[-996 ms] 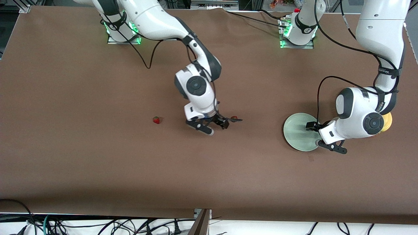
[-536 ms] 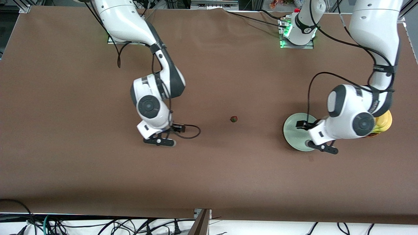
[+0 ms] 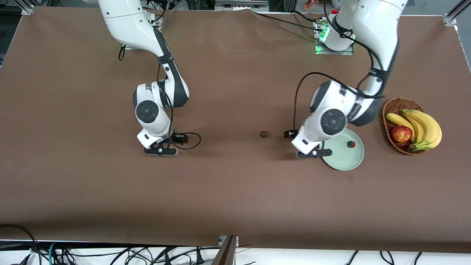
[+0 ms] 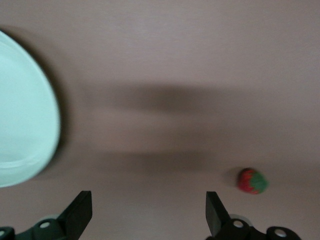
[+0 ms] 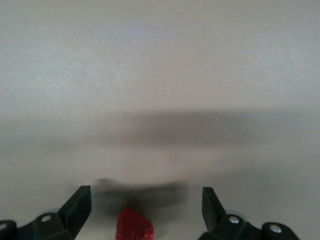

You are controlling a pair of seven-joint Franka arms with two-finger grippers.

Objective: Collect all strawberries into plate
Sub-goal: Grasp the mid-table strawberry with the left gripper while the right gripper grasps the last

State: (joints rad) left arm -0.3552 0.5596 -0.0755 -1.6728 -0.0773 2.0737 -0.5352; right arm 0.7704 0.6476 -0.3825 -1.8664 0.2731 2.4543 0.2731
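A brown table fills the frame. One strawberry [image 3: 351, 144] lies in the mint plate [image 3: 346, 162] at centre right, another [image 3: 263, 134] mid-frame on bare cloth, a third [image 5: 134, 226] between the right gripper [image 3: 162, 145]'s spread fingers at centre left. The left gripper [image 3: 305, 145], fingers apart, hangs bent-wristed over the plate's rim. Basket [image 3: 390, 110] at right edge.

Both arms low over the table, left gripper [image 3: 307, 144] and right gripper [image 3: 167, 144] (fingers [image 5: 75, 207] spread wide).
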